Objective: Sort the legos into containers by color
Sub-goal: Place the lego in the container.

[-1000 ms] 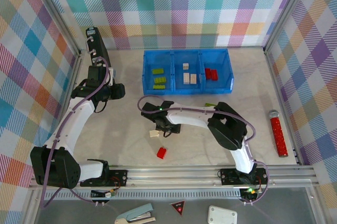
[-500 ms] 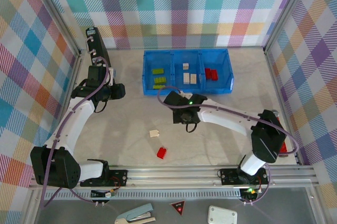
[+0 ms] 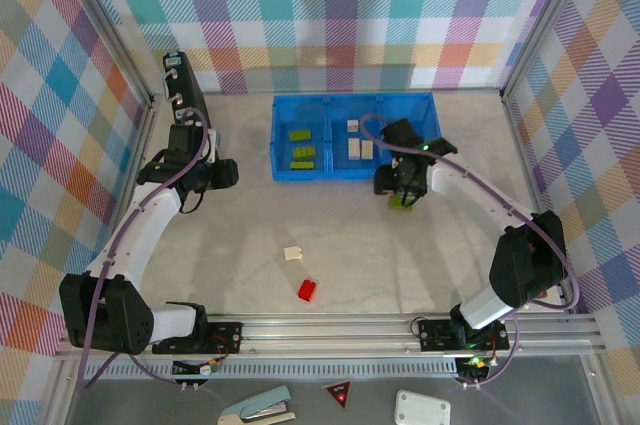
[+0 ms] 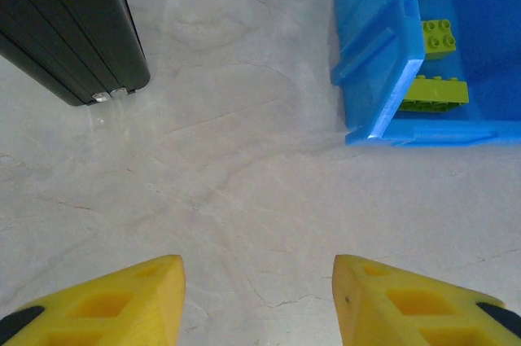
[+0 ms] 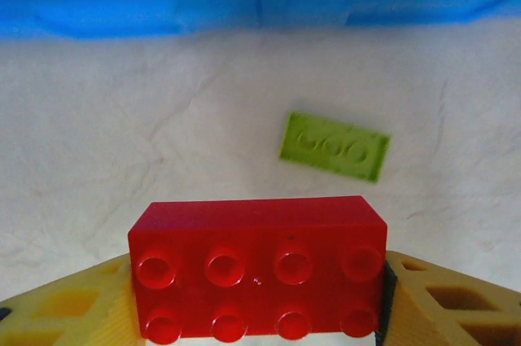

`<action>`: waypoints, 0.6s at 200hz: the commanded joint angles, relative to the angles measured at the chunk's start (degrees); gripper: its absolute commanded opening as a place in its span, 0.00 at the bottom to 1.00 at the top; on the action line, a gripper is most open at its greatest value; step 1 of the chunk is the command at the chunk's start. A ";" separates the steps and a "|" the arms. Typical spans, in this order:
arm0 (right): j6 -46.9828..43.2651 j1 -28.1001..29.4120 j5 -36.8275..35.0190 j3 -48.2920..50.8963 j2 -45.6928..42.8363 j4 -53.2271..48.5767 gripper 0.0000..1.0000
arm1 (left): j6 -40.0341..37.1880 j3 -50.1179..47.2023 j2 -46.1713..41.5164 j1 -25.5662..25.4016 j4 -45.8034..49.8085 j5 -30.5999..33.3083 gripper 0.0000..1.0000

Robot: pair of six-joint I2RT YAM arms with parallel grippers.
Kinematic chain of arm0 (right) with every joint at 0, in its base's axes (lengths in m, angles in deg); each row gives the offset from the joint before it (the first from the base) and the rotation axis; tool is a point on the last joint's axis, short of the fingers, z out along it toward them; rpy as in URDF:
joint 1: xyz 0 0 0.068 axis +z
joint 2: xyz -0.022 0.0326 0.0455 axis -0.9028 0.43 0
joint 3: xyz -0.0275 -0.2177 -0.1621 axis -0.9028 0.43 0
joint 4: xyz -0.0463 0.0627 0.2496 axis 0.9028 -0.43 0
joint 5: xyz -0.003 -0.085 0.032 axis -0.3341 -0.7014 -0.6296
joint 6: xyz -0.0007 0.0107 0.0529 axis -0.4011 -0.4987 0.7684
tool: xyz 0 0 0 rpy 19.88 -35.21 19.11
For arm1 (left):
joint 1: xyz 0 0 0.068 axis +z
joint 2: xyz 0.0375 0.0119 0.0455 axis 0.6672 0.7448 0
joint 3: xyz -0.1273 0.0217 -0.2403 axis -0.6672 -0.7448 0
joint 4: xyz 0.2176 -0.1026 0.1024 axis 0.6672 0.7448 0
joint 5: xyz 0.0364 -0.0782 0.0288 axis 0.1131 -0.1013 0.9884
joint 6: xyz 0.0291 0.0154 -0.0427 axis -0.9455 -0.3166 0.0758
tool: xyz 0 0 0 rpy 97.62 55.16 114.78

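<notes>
Red brick [image 5: 259, 269] sits clamped between the yellow fingers [image 5: 73, 305] of the right gripper [image 5: 259, 313], studs facing the wrist camera, filling the whole gap from one finger to the other. Just ahead of those fingertips and a little to the right I see a flat lime green plate [image 5: 334, 146] lying alone on the pale table [image 5: 122, 142]. Beyond it runs the near wall of the blue tray [image 5: 244, 4]. From overhead, this gripper hangs right at that near wall, by the right-hand compartment. The left gripper [image 4: 259, 301] stands open, its two fingers spread with bare table between them. Ahead of them to the left is the black upright device [image 4: 73, 28], and ahead to the right is the tray's corner, with lime green bricks [image 4: 435, 89] inside its end compartment. Overhead I can also make out cream bricks [image 3: 358, 148] in the middle compartment. Well behind the right fingers and off to their left, a cream brick [image 3: 292, 254] and a second red brick [image 3: 308, 290] lie on open table, near each other but not touching.
</notes>
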 commanded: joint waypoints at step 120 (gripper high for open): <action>-13.57 -14.63 7.23 -26.05 21.22 -5.11 0.59 | -0.96 0.74 1.33 0.62 0.90 2.01 0.51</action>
